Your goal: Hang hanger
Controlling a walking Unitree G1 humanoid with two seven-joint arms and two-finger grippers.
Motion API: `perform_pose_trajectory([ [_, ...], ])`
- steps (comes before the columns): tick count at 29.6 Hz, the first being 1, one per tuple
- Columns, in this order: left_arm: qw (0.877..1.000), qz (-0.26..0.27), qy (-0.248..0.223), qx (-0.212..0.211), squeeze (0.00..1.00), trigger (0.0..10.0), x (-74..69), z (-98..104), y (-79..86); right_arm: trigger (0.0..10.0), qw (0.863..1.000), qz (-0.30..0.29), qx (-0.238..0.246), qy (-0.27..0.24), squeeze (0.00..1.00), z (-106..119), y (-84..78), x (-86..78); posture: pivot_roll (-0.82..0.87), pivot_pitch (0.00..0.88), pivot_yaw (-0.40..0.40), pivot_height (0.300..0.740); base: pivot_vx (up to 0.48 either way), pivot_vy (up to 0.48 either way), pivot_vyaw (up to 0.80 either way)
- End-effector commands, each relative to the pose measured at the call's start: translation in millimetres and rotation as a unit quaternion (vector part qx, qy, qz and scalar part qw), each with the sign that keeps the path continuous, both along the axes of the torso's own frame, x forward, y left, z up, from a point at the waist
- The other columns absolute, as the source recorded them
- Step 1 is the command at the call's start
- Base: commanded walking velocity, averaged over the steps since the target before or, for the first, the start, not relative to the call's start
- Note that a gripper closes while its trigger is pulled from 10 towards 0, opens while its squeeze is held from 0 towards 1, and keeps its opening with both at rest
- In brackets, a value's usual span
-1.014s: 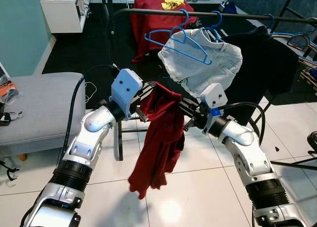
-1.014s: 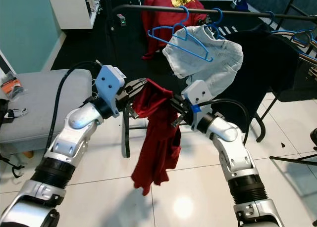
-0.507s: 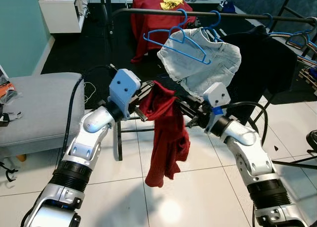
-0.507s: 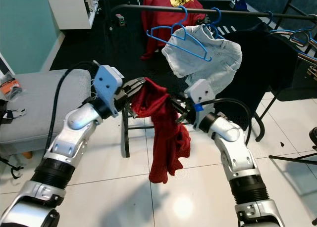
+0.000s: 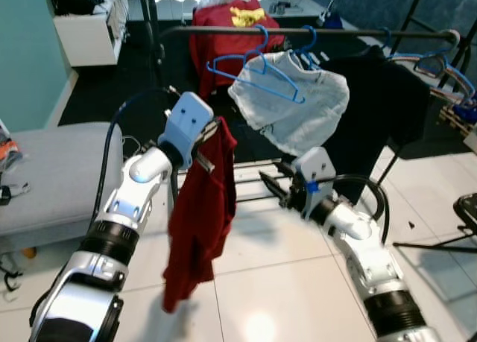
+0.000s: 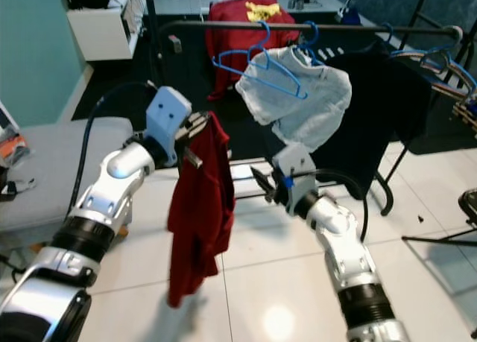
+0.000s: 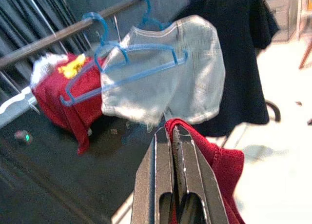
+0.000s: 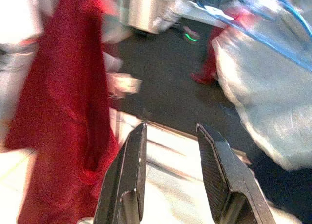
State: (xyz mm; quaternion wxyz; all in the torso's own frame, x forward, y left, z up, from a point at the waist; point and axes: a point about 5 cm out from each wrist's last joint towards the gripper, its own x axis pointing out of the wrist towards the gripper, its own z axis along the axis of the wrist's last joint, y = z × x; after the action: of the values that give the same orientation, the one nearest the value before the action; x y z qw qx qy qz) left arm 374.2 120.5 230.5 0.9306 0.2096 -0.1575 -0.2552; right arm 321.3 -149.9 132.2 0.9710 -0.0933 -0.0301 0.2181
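Two grippers: both are working in front of the clothes rail.
Left gripper (image 7: 175, 136): its black fingers are pressing together on the top edge of the red garment (image 5: 197, 223), holding it up at about the height of the robot's forearm.
Right gripper (image 8: 170, 151): its fingers are standing apart with nothing between them, just beside the garment, pointing toward it.
Red garment: one piece of dark red cloth is hanging limp and folded from the left gripper, its lower end dangling above the white tiled floor (image 5: 268, 282); whether a hanger is sitting inside it cannot be told.
Blue hangers: two are hooking over the rail (image 5: 358, 33) near its middle, one of them bare (image 5: 253, 65), the other carrying the pale denim piece (image 5: 294, 107); more hangers are showing at the far right end of the rail, too crowded to count.
Other clothes: one black garment (image 5: 376, 103) is hanging to the right of the denim, and a red cloth with a yellow print (image 5: 231, 25) is draping behind the rail.
In the way: nothing is hanging between the held garment and the rail.
Surroundings: a grey upholstered seat (image 5: 52, 171) is standing to the left, beside a teal wall (image 5: 26, 51).
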Motion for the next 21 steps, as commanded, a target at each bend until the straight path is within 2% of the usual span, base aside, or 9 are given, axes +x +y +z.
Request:
perform_pose_trajectory([
  [1, 0.999, 0.008, 0.025, 0.02, 0.0, 0.0, -0.8, -11, 2.8, 10.0, 0.997, -0.06, -0.004, 0.052, 0.0, -29, -10.1, -7.8, -0.06, 0.086, -0.024, 0.74, 0.0, 0.0, 0.0],
  [3, 0.999, 0.015, 0.048, 0.017, 0.0, 0.0, -1.2, -18, 4.8, 10.0, 0.988, -0.107, -0.003, 0.111, 0.0, -56, -18.7, -17.5, -0.06, 0.092, -0.024, 0.74, 0.0, 0.0, 0.0],
  [7, 0.999, 0.015, 0.048, 0.017, 0.0, 0.0, -1.2, -18, 4.8, 10.0, 0.988, -0.107, -0.003, 0.111, 0.0, -56, -18.7, -17.5, -0.06, 0.092, -0.024, 0.74, 0.0, 0.0, 0.0],
  [8, 0.994, 0.041, 0.098, -0.034, 0.0, 0.0, 0.6, -31, 9.1, 10.0, 0.973, -0.172, 0.019, 0.15, 0.0, -76, -31.3, -27.9, -0.06, 0.1, -0.014, 0.74, 0.0, 0.0, 0.0],
  [14, 0.971, 0.07, 0.169, -0.152, 0.0, 0.0, 1.1, -53, 8.2, 10.0, 0.965, -0.228, 0.076, 0.101, 0.0, -64, -39.4, -27.9, -0.06, 0.113, -0.013, 0.74, 0.0, 0.0, 0.0],
  [15, 0.962, 0.071, 0.19, -0.183, 0.0, 8.1, -2.1, -62, 4.4, 10.0, 0.966, -0.231, 0.084, 0.082, 0.0, -59, -37.3, -27.8, -0.06, 0.116, -0.016, 0.74, 0.0, 0.0, 0.0],
  [17, 0.962, 0.071, 0.19, -0.183, 0.0, 8.1, -2.1, -62, 4.4, 10.0, 0.966, -0.231, 0.084, 0.082, 0.0, -59, -37.3, -27.8, -0.06, 0.116, -0.016, 0.74, 0.0, 0.0, 0.0],
  [18, 0.954, 0.071, 0.207, -0.204, 0.0, 10.0, -5.7, -69, 0.6, 10.0, 0.966, -0.232, 0.09, 0.065, 0.0, -55, -35.2, -28.1, -0.07, 0.118, -0.018, 0.74, 0.0, 0.0, 0.0],
  [21, 0.952, 0.07, 0.217, -0.204, 0.0, 10.0, -10.6, -77, -4.0, 10.0, 0.964, -0.243, 0.095, 0.056, 0.0, -52, -34.6, -27.6, -0.06, 0.126, -0.022, 0.74, 0.0, 0.0, 0.0],
])
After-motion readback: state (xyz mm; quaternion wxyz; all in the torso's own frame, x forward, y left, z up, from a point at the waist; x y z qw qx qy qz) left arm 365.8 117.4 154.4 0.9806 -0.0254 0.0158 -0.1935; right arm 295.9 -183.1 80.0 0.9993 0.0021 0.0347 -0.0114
